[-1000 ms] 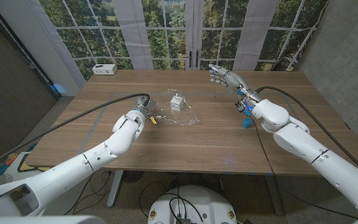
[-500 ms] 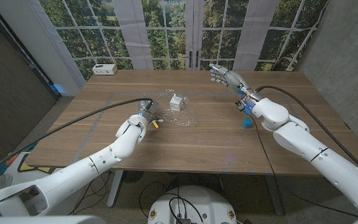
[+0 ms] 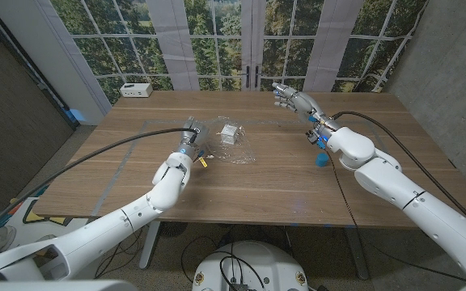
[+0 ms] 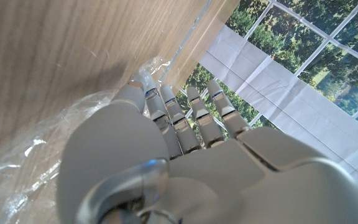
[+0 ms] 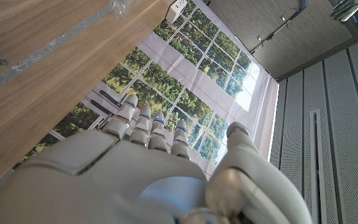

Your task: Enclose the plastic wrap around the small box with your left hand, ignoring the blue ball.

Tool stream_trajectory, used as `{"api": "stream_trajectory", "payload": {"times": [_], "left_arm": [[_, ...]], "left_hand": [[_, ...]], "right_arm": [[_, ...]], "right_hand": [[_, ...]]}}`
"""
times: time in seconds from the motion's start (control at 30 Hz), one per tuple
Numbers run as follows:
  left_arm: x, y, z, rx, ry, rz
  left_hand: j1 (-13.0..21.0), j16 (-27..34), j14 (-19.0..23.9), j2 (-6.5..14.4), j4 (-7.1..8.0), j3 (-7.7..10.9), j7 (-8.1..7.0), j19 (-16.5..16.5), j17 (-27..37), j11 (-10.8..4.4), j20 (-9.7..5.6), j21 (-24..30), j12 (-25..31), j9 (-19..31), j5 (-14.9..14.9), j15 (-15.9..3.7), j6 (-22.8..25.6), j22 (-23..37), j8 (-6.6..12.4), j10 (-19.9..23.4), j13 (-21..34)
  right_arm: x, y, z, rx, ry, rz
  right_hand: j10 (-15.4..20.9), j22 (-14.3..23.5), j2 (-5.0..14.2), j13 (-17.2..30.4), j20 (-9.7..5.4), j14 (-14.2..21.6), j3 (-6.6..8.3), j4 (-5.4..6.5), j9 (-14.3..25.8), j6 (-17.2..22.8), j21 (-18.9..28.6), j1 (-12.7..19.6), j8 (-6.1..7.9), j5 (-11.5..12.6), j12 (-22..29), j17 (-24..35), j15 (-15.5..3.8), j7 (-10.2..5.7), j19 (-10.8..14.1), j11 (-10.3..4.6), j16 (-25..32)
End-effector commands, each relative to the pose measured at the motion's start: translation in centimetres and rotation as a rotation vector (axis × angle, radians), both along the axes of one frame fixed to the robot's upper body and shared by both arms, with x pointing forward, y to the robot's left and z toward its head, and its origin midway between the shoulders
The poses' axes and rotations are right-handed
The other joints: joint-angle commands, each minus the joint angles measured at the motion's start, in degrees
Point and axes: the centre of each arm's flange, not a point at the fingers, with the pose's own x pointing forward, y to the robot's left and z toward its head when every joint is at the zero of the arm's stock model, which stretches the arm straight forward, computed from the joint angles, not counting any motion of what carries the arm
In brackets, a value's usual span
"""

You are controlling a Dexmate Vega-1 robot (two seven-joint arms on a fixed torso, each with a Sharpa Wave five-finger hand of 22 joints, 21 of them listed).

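From the head view, the small box (image 3: 230, 133) sits on the plastic wrap (image 3: 226, 146), which lies spread and crinkled on the wooden table (image 3: 257, 182), mostly open around it. The left hand (image 3: 192, 139) is at the wrap's near-left edge, touching or just over the film; I cannot tell from here whether its fingers pinch anything. The right hand (image 3: 291, 100) hangs well apart near the far edge, fingers loosely extended and empty. The blue ball (image 3: 321, 159) lies beside the right forearm, untouched.

In the left wrist view, the left hand (image 4: 166, 143) reaches with its fingers (image 4: 194, 118) partly curled and close together, tips at the wrap (image 4: 55, 140), most likely pinching a fold.

In the right wrist view, the right hand (image 5: 145, 168) holds nothing, fingers straight.

To my eye the wrapping has barely begun: the film must yet be lifted and folded over the box.
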Motion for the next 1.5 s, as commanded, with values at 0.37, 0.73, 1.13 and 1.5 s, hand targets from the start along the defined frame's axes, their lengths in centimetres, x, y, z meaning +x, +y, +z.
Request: {"api": "stream_trajectory", "payload": {"times": [0.37,0.73,1.13,1.5], "left_arm": [[-0.1,-2.2,0.3,-0.1,-0.259,-0.146],[0.4,-4.5,0.6,-0.146,-0.293,-0.242],[1.5,-6.3,0.5,-0.179,-0.266,-0.272],[1.9,-6.7,-0.1,-0.233,-0.236,-0.328]], "left_hand": [[0.1,0.1,0.7,-0.7,0.24,0.68,0.24,0.7,0.1,-0.51,0.22,0.6,-0.1,0.2,-0.1,-7.57,1.0,0.1,0.81,0.8,0.4],[0.1,0.1,1.4,-1.0,0.2,0.89,0.41,0.9,0.2,-0.52,0.31,0.7,-0.2,0.2,-0.1,-7.81,1.1,0.1,0.92,1.0,0.6],[0.3,0.1,1.6,-1.3,-0.02,0.87,0.53,0.9,0.3,-0.38,0.39,0.8,-0.3,0.2,0.0,-7.75,1.0,0.1,0.95,0.9,0.7],[-0.4,0.0,0.8,-2.8,0.33,-0.94,-4.49,0.6,0.9,0.72,0.59,1.2,-2.3,-0.6,0.0,-6.82,-18.9,-0.1,-7.21,-2.6,1.4]], "right_arm": [[0.0,-0.1,-0.1,-0.003,0.01,-0.009],[0.1,-0.2,-0.1,-0.01,0.024,-0.001],[0.0,-0.5,-0.2,-0.013,0.031,0.002],[0.1,-0.8,-0.3,-0.017,0.043,-0.004]], "right_hand": [[0.2,0.2,-0.03,0.1,0.29,0.3,-0.15,0.0,0.1,0.0,0.2,0.1,-0.09,0.1,0.1,0.0,0.07,0.28,0.2,0.26,-0.1],[0.2,0.2,-0.07,0.1,0.36,0.3,-0.21,0.02,0.1,0.1,0.2,0.0,-0.06,0.1,0.1,0.0,0.1,0.29,0.2,0.21,-0.1],[0.1,0.2,-0.16,0.1,0.4,0.3,-0.32,0.08,0.1,0.1,0.1,-0.1,-0.04,0.0,0.1,0.0,0.18,0.25,0.2,0.39,-0.1],[0.1,0.2,-0.19,0.1,0.43,0.3,-0.41,0.12,0.1,0.4,0.1,-0.2,0.06,0.1,0.1,0.1,0.14,0.36,0.1,0.37,-0.1]]}}
